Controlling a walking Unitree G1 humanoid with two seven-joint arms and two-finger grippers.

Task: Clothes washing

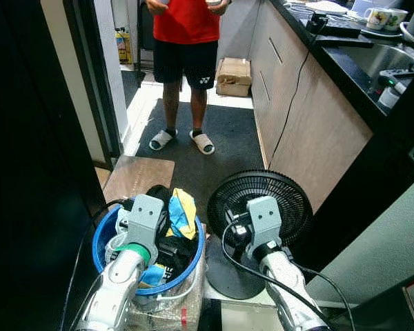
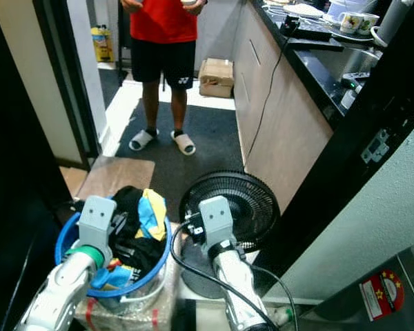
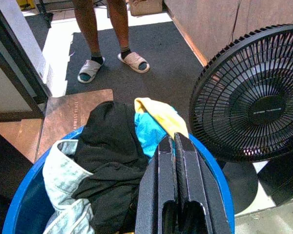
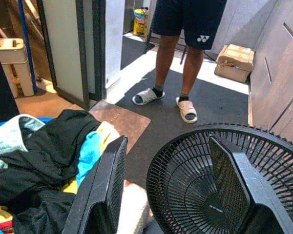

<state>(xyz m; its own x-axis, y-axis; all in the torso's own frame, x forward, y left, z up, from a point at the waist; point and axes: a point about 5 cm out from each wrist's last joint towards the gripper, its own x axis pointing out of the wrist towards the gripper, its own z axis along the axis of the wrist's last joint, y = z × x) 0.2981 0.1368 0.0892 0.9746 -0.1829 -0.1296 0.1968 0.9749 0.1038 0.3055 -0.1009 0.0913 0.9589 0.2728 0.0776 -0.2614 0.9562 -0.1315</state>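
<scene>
Blue basin (image 1: pixel 102 238) heaped with clothes (image 3: pixel 110 161); left gripper (image 3: pixel 176 146) pressed together over rim, right gripper (image 4: pixel 171 180) spread facing fan (image 1: pixel 262 193).

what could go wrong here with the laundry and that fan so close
The open right pincer hovers over the black floor fan, so reaching down may knock it over. The clothes are heaped above the blue basin's rim and could spill. A person stands on the walkway ahead.

Blue plastic tub (image 1: pixel 102 238), smooth and a bit glossy, heaped with soft cloth clothes (image 3: pixel 112 161). Matt black plastic fan (image 1: pixel 262 193) grille. Dark rough mat (image 1: pixel 214 148), cardboard box (image 1: pixel 234 76), glossy black counter (image 1: pixel 345 65).
</scene>
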